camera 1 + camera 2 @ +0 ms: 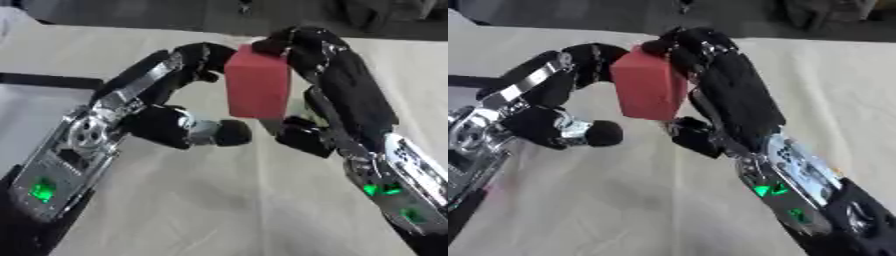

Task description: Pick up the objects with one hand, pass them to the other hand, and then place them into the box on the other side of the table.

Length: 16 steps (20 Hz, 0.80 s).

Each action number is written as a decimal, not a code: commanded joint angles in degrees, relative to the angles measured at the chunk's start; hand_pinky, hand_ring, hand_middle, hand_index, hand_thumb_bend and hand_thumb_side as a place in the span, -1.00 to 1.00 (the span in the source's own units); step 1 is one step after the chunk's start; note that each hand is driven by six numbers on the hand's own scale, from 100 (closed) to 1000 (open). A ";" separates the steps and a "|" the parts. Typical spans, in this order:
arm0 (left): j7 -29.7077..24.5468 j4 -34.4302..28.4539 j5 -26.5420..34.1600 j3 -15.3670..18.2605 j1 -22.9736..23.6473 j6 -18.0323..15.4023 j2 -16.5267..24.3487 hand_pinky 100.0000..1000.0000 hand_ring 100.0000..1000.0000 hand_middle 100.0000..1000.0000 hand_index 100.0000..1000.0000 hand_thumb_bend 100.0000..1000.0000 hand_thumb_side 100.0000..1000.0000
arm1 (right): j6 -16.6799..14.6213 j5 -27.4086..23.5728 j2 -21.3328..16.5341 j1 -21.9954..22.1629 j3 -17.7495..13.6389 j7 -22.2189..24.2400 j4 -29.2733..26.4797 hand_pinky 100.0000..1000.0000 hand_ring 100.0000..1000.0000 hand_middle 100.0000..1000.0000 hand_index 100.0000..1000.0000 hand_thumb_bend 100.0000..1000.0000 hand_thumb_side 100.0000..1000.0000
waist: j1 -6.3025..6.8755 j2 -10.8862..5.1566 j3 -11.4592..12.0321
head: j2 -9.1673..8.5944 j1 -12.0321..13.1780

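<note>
A red block (pixel 258 82) hangs upright above the cream table, between my two hands. My right hand (pixel 341 85) comes in from the lower right; its fingers (pixel 293 42) curl over the block's top and its thumb (pixel 302 135) sits under the block's lower right corner. My left hand (pixel 162 122) reaches in from the lower left. Its fingers (pixel 201 55) curve up against the block's upper left edge, while its thumb (pixel 223 132) sticks out just below the block without touching it.
A box with a dark rim (pixel 39 80) and a pale grey inside lies at the table's left edge, partly behind my left arm. The table's far edge (pixel 131 27) meets dark floor at the top.
</note>
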 commanded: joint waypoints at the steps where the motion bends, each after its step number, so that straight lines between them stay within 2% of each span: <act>1: 2.70 -0.55 -0.92 -1.20 -1.02 2.09 -0.51 0.76 0.69 0.45 0.68 0.72 -0.10 | -0.81 -0.23 0.30 -1.01 0.84 -0.68 -1.27 0.53 0.03 -0.03 -0.12 -0.92 -1.00 | 0.11 -0.91 -0.08 | -0.71 0.46; 9: 6.19 -1.20 -1.79 -1.52 -0.63 6.40 0.05 0.75 0.69 0.45 0.68 0.76 -0.12 | -1.90 0.50 -0.47 0.23 1.08 -3.26 -1.27 0.54 0.04 -0.04 -0.12 -0.90 -1.00 | 0.06 -0.92 -0.27 | -0.95 1.04; 16: 5.66 -1.43 -2.48 -1.72 -0.40 7.57 0.35 0.75 0.70 0.46 0.68 0.78 -0.13 | -2.23 0.76 -0.55 0.73 1.37 -4.88 -1.27 0.53 0.04 -0.04 -0.12 -0.90 -1.00 | 0.02 -0.89 -0.27 | -1.13 1.19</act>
